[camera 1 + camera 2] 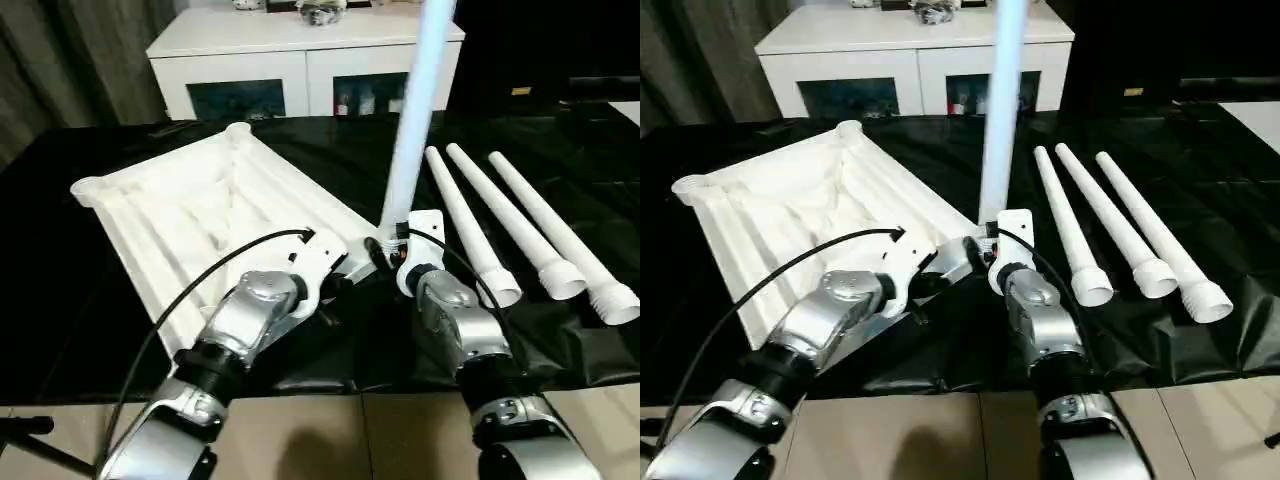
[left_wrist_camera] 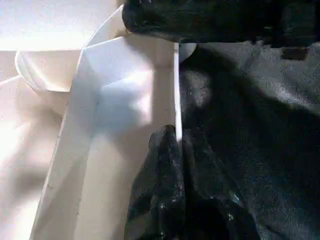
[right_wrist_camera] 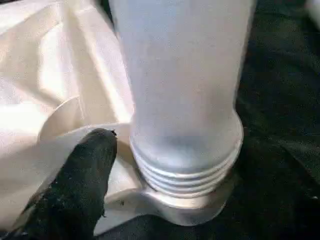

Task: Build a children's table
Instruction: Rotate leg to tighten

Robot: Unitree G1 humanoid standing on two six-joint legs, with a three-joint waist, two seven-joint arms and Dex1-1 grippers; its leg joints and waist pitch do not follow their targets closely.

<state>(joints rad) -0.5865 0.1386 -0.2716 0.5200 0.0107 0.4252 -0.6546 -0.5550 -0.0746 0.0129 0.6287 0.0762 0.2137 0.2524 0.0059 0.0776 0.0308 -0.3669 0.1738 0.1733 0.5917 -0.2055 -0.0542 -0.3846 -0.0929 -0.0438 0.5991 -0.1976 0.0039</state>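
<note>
The white tabletop (image 1: 190, 210) lies underside up on the black-covered work table. One white leg (image 1: 410, 130) stands upright in the tabletop's near right corner socket (image 3: 190, 210), and the thread at its base (image 3: 185, 170) still partly shows. My right gripper (image 1: 390, 250) is open around that base. One black finger (image 3: 80, 195) stands just clear of the leg. My left gripper (image 2: 175, 145) is shut on the tabletop's thin rim (image 2: 176, 90), beside the same corner. Three more legs (image 1: 515, 220) lie side by side to the right.
A white cabinet (image 1: 300, 50) with dark glass doors stands behind the table. The black cover (image 1: 60, 300) hangs in folds at the near edge, with beige floor (image 1: 330, 430) below. A black cable (image 1: 200, 285) loops over my left forearm.
</note>
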